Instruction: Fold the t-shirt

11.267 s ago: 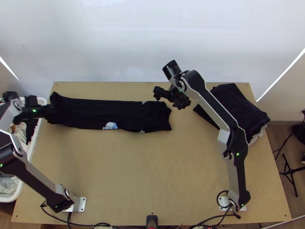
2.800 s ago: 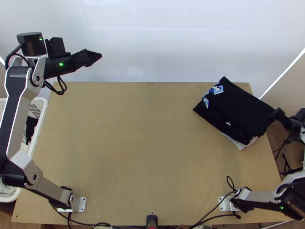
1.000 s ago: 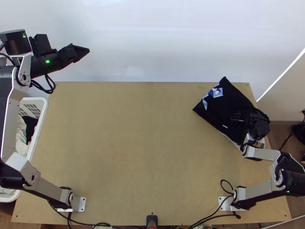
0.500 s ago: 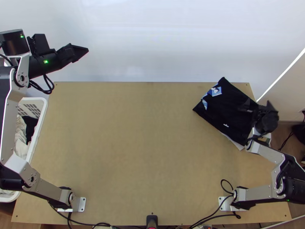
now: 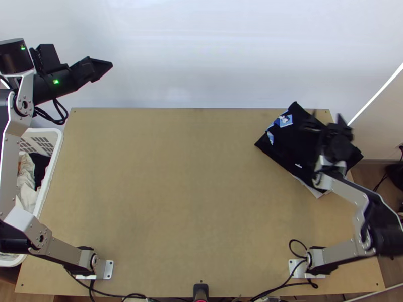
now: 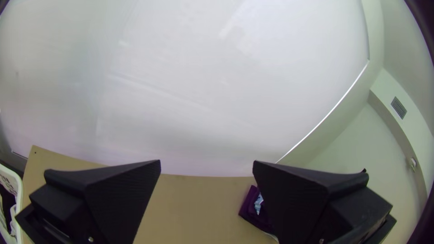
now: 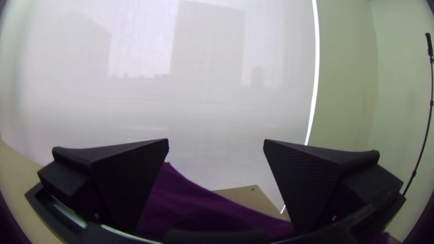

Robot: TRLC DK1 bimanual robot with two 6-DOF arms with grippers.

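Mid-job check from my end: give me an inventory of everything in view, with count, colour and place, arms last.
T-shirt: one, black with blue-and-white print, folded, table's far right corner
Cloth: count unclear, pale edge, under the t-shirt
Table: one, light wood, centre
Basket: one, white, left of table
Clothes: several, pale and dark, in the basket
Backdrop: one, white, behind table
Device: one, black, near edge
Cables: several, black, by both bases
Pole: one, black, right
Wall grille: one, grey, right
Arms: two, silver and black, either side
Pincers: two, black, open; left beyond far left corner, right above the t-shirt
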